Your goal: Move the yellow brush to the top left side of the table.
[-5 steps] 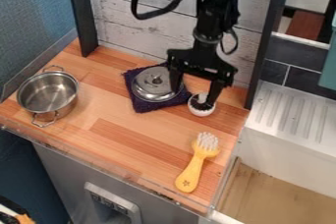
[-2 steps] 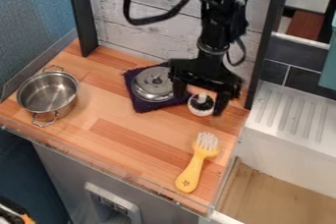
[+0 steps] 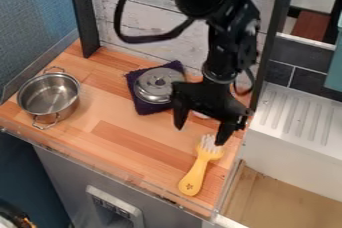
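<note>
Jaws just came forward toward the yellow brush [image 3: 194, 174], spread open, empty; looks like grasp setup, top-left carry remains.

open wood [image 3: 123, 124] between pot [image 3: 49, 96] and brush [image 3: 194, 173], lid [image 3: 153, 91] on cloth [image 3: 145, 108] obstructing behind

The brush [image 3: 194, 177] was yellow, with white bristles [image 3: 211, 143] and a small dark mark on its handle. The pot [image 3: 50, 97] and the lid [image 3: 157, 83] were both silver-grey, and the cloth [image 3: 142, 107] was dark purple. The table [image 3: 110, 114] showed orange-brown wood in a pattern of lighter and darker strips. The gripper [image 3: 199, 136] was black, as was the arm [image 3: 230, 54]. The back wall [image 3: 143, 49] bore whitish planks with grey streaks; the side wall [image 3: 33, 17] was blue. Dark grey tiles [image 3: 310, 79] were divided by pale lines, and the sink [image 3: 287, 157] was white.
</note>
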Controlling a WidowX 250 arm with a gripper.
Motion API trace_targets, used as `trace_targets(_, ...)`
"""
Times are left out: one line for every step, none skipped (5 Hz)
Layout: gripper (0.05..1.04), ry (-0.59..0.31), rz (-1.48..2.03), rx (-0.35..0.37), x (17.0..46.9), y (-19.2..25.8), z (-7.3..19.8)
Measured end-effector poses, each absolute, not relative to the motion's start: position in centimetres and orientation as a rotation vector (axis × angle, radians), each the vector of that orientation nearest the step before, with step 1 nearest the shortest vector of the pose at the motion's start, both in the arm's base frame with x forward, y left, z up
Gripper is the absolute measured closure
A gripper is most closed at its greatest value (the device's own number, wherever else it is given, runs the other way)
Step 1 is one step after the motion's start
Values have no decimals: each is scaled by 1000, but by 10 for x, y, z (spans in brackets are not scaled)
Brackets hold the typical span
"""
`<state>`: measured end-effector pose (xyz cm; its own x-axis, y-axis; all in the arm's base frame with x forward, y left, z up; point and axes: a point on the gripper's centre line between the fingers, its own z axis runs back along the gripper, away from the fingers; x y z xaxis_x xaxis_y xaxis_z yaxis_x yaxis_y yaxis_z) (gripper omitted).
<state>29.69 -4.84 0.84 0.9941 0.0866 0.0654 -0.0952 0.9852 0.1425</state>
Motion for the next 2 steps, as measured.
trace_targets(82, -55, 81, 159, 289, -50, 3)
trace_targets(82, -81, 66, 145, 291, -52, -1)
